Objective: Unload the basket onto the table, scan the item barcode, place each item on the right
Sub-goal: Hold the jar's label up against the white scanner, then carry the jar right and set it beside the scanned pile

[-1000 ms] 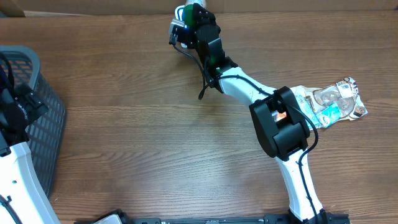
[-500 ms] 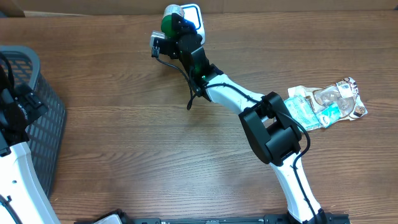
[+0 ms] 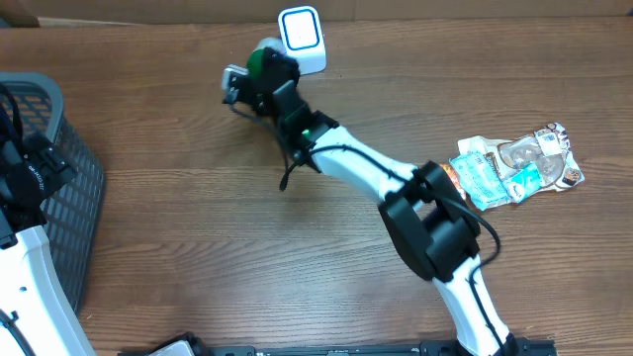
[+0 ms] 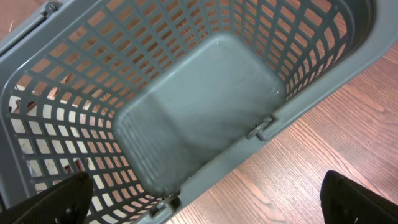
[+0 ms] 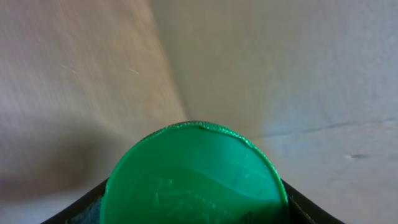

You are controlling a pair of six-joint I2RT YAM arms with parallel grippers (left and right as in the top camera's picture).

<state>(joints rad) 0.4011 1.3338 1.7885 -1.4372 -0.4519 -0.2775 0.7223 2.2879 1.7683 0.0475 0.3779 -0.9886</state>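
Here's the right arm stretched across the wooden table (image 3: 198, 227) towards its far edge. The right gripper (image 3: 259, 69) is clamped on a round green-lidded container (image 3: 261, 59), with a bit of white body showing past the lid. The container is held up just beside a white rounded-square scanner with a blue outline (image 3: 301, 30), low and to the left of it from overhead. Whether the two touch, I can't say from this angle.

The right wrist camera is right on top of it. The green lid (image 5: 196, 174) fills the lower frame, wedged between the dark fingers of the right gripper (image 5: 193, 208). There's raised lettering on the lid (possibly a brand, too soft to read).

On the left side, the left gripper (image 4: 205, 180) hangs with its jaws spread wide, holding nothing. It sits above a grey plastic lattice basket (image 4: 205, 93), and the basket's smooth grey floor is in plain view through the opening. From overhead the basket (image 3: 69, 168) is at the table's left edge.

Far right, well apart from the action, lies a crumpled heap of clear and teal packets (image 3: 519, 163). Their print is too small to make out.
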